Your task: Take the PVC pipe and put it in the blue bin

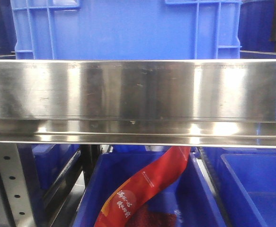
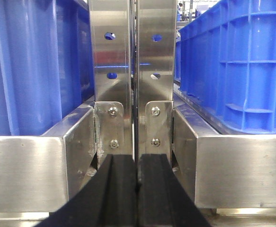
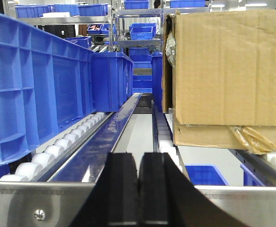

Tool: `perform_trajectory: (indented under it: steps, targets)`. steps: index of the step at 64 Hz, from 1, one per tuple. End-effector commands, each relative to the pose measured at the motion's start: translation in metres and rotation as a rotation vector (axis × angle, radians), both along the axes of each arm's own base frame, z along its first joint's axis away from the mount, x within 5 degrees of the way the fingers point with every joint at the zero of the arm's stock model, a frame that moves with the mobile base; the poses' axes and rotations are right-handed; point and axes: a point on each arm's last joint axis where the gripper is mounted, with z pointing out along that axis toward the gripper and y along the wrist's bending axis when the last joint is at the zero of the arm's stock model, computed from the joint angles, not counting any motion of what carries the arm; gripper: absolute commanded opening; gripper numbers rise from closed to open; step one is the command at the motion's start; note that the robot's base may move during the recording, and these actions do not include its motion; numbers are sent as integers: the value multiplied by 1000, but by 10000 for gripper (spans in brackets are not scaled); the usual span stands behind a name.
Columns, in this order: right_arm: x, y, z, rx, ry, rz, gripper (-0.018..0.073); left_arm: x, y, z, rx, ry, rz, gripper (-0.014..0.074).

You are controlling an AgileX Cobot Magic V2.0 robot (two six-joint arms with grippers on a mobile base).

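Both my left gripper (image 2: 138, 189) and right gripper (image 3: 138, 189) are pinched together, empty. PVC pipe isn't visible anywhere, so I could easily bump the steel shelf rail (image 1: 138, 90) searching blind.

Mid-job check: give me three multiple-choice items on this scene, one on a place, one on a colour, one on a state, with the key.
1. Where is the red packet in the front view?
A. on top of the steel rail
B. in a bin below the steel rail
C. in the left hand

2. What colour is the box beside the roller track in the right wrist view?
A. brown
B. green
C. white

3. How do both hands stand?
A. wide open
B. shut on a pipe
C. shut, empty

Key:
1 B, it hangs into the lower bin under the rail.
2 A, plain cardboard.
3 C, left hand and right hand have pads together, nothing between.
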Motion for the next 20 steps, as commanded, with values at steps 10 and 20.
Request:
perform_trajectory:
  steps: [10,20]
  targets:
    - [-1,-1,2,-13,-24,-10,-168,-1,0,1,-4,-14,3,-111]
    - [-1,-1,2,-13,-24,-10,-168,-1,0,1,-4,-14,3,-111]
